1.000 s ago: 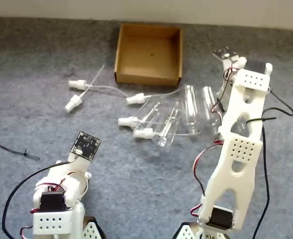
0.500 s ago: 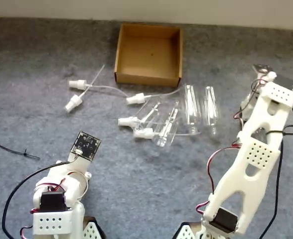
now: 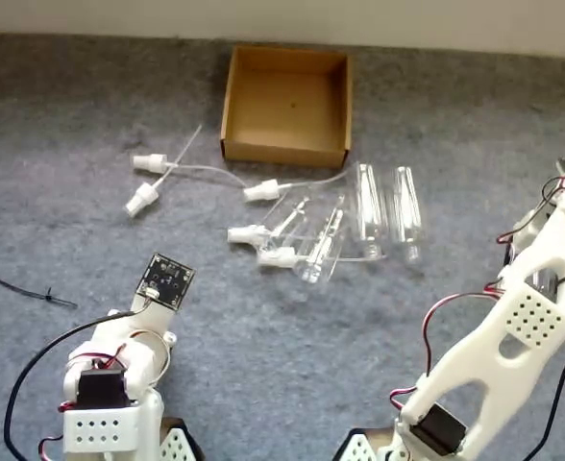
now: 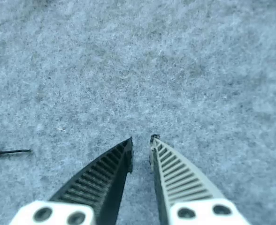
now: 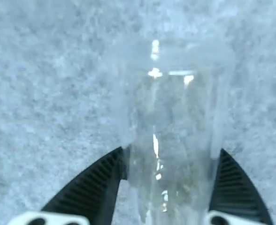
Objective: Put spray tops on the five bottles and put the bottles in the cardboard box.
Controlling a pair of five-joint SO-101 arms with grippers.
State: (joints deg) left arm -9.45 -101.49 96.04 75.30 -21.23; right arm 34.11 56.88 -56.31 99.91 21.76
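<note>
One clear bottle, glinting, between right fingers

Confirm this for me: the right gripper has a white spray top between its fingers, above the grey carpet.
Wrong in one respect. The right gripper has a clear bottle between its fingers, not a white spray top; the right wrist view shows it. The rest stands: it is above the grey carpet.
</note>
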